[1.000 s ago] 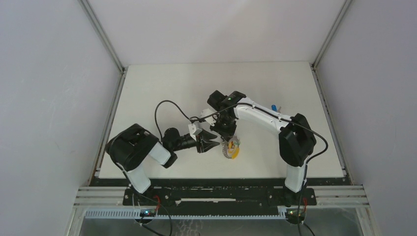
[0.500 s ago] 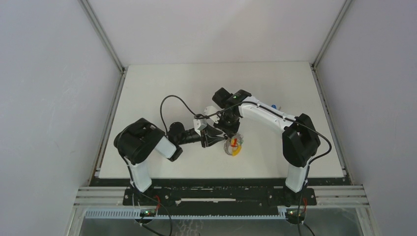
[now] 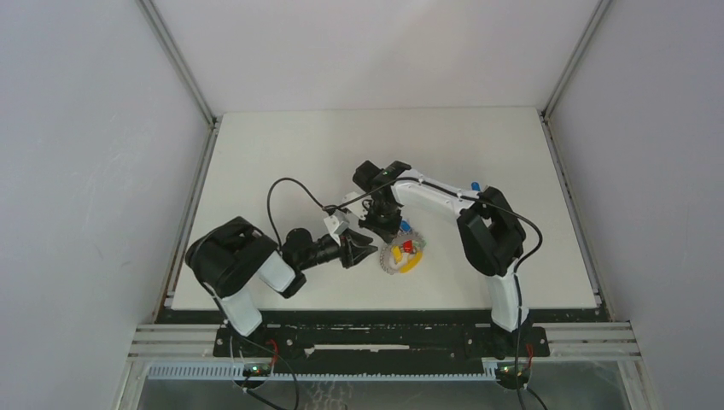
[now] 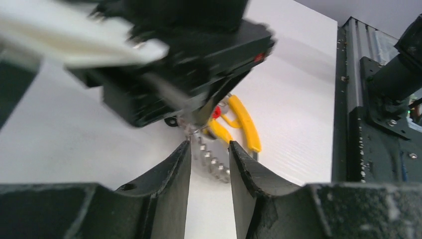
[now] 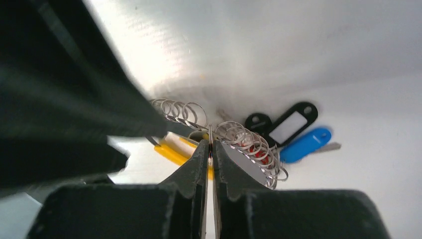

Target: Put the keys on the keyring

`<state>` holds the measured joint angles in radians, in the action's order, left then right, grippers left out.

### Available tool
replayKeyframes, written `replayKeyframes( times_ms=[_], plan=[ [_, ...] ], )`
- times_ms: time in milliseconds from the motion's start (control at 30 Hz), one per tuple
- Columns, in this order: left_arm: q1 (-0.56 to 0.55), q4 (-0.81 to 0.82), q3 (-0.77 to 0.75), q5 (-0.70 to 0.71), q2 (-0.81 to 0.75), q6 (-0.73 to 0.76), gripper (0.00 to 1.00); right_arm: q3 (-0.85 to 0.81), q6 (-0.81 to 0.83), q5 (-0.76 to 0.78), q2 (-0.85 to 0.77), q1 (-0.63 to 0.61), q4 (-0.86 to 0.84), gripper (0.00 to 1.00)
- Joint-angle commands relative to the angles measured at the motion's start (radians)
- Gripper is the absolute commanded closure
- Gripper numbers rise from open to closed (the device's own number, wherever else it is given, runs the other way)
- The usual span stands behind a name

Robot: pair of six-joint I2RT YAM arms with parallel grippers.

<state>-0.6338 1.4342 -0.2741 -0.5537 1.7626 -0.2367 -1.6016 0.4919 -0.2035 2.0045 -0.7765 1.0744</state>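
The keyring point(image 3: 401, 254) is a bunch of silver coil rings with yellow, red and blue tags, lying mid-table. My right gripper point(image 3: 384, 229) stands over its left edge, and in the right wrist view that gripper point(image 5: 210, 144) is shut on one thin silver ring point(image 5: 210, 133) of the keyring point(image 5: 249, 144). A blue-capped key point(image 5: 304, 144) and black tags point(image 5: 291, 122) lie behind the coil. My left gripper point(image 3: 365, 249) points at the bunch from the left. In the left wrist view it point(image 4: 209, 145) is open, the coil chain point(image 4: 213, 164) lying just beyond its tips. A small blue key point(image 3: 475, 185) lies behind the right arm.
The white table point(image 3: 282, 154) is bounded by grey walls on three sides and a black rail point(image 3: 384, 316) at the near edge. The right gripper's black body point(image 4: 189, 74) hangs close above the left fingers. Yellow tags point(image 4: 244, 122) lie by the rail side.
The left gripper is almost where it was, its jaws a little narrower. The right arm's elbow swung left while its gripper stayed shut at the keyring.
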Motion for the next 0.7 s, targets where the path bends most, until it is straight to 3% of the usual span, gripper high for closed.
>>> replayKeyframes(
  times_ms=[0, 200, 400, 667],
  plan=[
    [-0.052, 0.052, 0.055, 0.094, -0.088, -0.057, 0.61, -0.053, -0.009, -0.002, 0.045, -0.019, -0.042, 0.96],
    [-0.086, 0.051, 0.113, 0.172, -0.164, -0.103, 0.6, -0.046, -0.04, 0.007, 0.046, -0.03, -0.064, 0.86],
    [-0.083, 0.05, 0.144, 0.181, -0.195, -0.119, 0.6, 0.04, -0.08, -0.052, -0.121, -0.009, -0.124, 0.78],
    [-0.024, 0.049, 0.105, 0.123, -0.145, -0.208, 0.6, 0.398, -0.256, -0.156, -0.378, 0.072, -0.424, 0.75]
  ],
)
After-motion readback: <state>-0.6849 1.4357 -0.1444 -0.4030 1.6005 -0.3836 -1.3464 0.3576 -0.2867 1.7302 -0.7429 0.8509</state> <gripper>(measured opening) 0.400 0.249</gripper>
